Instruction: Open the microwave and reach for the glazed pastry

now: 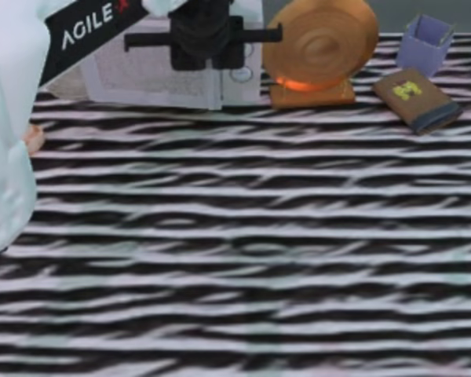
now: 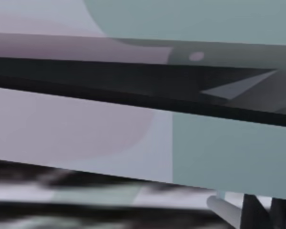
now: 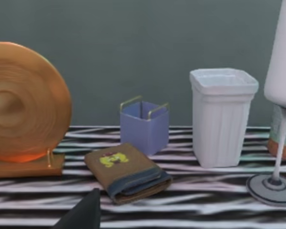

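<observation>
Top view first, biggest stuff down: whole scene sits on a table with a black-and-white zebra-striped cloth, and at the far edge toward the left is the large white boxy microwave with its greyish speckled door facing up at the camera and the round silver knob panel on its right end. My left arm, the white one with the AgileX label, comes in from the left edge and ends up right over the microwave, with my left gripper as a dark block above the top of the door; can't tell from here how my fingers stand or whether they have hold of anything, and the left wrist view is just close-up white and grey surfaces with a dark band across, so no help. Just right of the microwave is a round orange-brown wooden disc standing on a flat base, then a small lilac square bin with thin metal handles, and in front of it a brown folded wallet with a yellow emblem. Right wrist view also shows a ribbed white plastic tub and a white stemmed lamp near it. The glazed pastry is a small orange-ish bit peeking out beside my left arm at the table's left edge, mostly hidden.
</observation>
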